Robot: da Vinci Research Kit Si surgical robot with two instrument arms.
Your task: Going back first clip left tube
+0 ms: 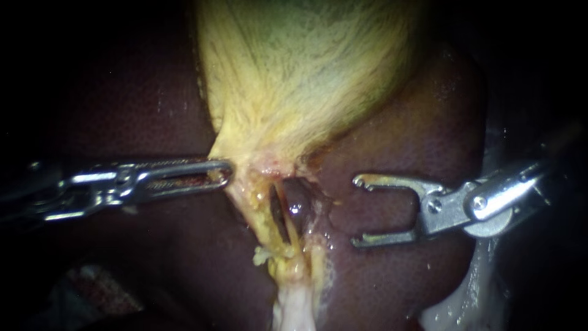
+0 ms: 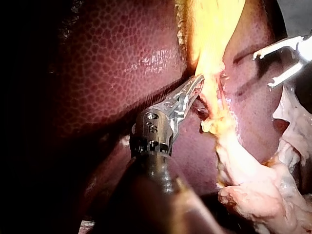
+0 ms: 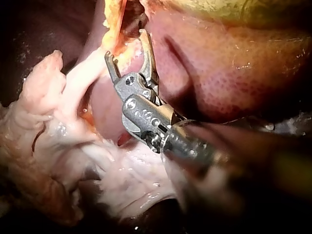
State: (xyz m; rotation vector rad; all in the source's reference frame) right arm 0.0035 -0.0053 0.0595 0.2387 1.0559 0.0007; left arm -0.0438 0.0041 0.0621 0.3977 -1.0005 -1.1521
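The yellow gallbladder (image 1: pixel 294 73) narrows to a neck where my left instrument (image 1: pixel 222 175) has its long jaws shut on the tissue's edge; the left wrist view shows the same grip (image 2: pixel 194 87). Below the neck, two yellowish tubes run downward, a thicker one (image 1: pixel 256 211) on the left and a thin one (image 1: pixel 285 214) beside a dark opening. I see no clip on either. My right instrument (image 1: pixel 357 211) stands to the right of the tubes, over the liver (image 1: pixel 398 135). Its forked jaws are wide open, empty and clear of the tubes (image 3: pixel 125 45).
Dark red liver (image 2: pixel 122 73) surrounds the site on both sides. Pale whitish tissue (image 1: pixel 294 306) hangs below the tubes and spreads beside my right instrument's shaft (image 3: pixel 73 146). My right instrument's open jaws (image 2: pixel 262 71) also show in the left wrist view.
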